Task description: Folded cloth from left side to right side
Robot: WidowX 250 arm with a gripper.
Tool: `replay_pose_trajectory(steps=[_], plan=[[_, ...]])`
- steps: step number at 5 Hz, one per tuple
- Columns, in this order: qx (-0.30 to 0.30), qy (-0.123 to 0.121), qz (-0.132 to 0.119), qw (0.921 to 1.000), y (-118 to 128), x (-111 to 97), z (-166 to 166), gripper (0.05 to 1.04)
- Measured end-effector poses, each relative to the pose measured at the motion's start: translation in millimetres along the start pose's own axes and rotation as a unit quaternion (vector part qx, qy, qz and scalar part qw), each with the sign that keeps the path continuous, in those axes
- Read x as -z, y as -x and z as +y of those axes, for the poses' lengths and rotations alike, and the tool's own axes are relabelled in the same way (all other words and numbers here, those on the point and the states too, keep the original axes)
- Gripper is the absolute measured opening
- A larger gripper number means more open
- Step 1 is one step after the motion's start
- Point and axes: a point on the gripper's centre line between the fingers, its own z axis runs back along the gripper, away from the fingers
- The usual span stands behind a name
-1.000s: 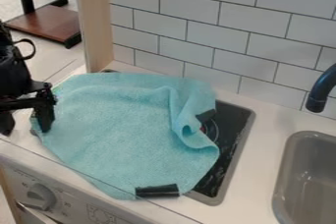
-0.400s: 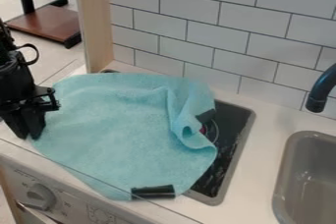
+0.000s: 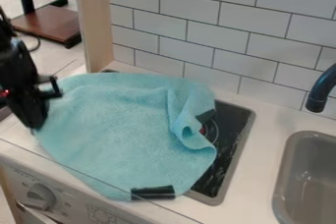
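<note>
At the 9 o'clock edge of the light-blue, soft-textured cloth (image 3: 125, 129), the black metal gripper (image 3: 35, 123) touches the fabric; its opening and any grip cannot be determined. The cloth lies largely unfolded over the black rectangular stovetop (image 3: 231, 128). Current step, as judged: securing this edge. Next move: lift, then carry toward 3 o'clock.

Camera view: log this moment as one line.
cloth: spread over stove, rumpled at right | gripper: at cloth's left edge | sink: right of stove
</note>
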Motion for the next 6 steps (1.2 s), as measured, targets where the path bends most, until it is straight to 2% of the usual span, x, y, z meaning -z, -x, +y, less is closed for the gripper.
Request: replay_pose_trajectory(steps=[1, 2, 3, 4, 5, 6], plan=[[-0.002, 0.015, 0.007, 0.9999, -3.5, -21.2, -10.1, 0.048], [-0.003, 0.043, 0.000, 0.9991, -5.7, -42.5, -28.7, 0.048], [0.031, 0.059, 0.010, 0.9978, -2.5, -49.5, -67.5, 0.048], [0.056, 0.041, -0.013, 0.9975, -1.6, -50.9, -97.8, 0.048], [0.070, 0.034, -0.022, 0.9967, 0.9, -38.5, -119.6, 0.048], [0.082, 0.020, -0.023, 0.9961, -1.3, -16.4, -142.4, 0.048]])
